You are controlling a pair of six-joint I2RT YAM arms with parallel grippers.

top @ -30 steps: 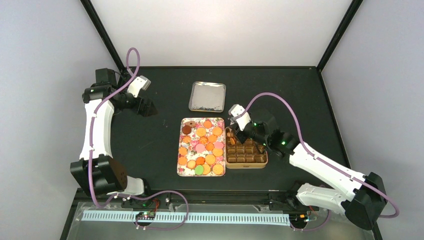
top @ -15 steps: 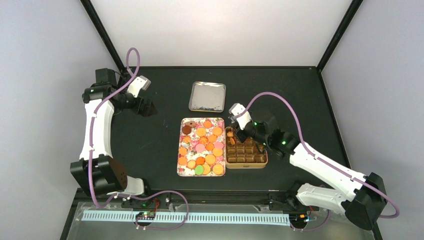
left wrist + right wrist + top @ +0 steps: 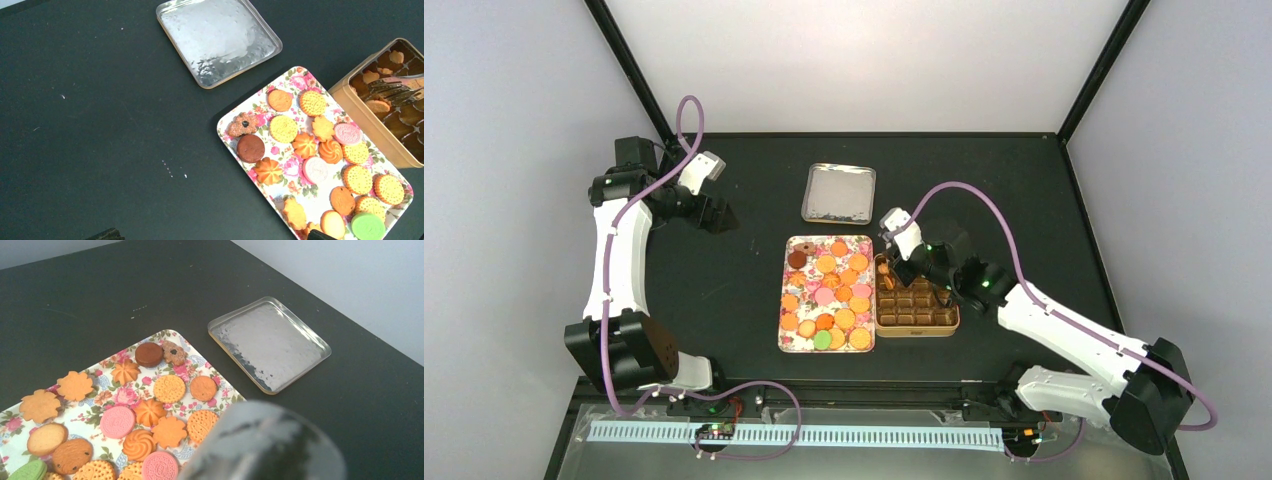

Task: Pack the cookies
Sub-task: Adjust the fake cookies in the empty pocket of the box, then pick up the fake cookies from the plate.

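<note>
Cookies (image 3: 826,293) mostly lie on the flowered tray (image 3: 292,169) mid-tabletop, and a few sit in the far compartments of the tin (image 3: 365,131) just right of it. The right gripper (image 3: 892,266) hangs over the tin's far-left corner, jaws narrowed above an orange cookie; we cannot tell whether they grip it. The left gripper (image 3: 719,215) sits well off to the far left, jaws spread and empty. We judge this a leaving step: lift straight up clear of the dividers, then go to the flowered tray for another cookie.
</note>
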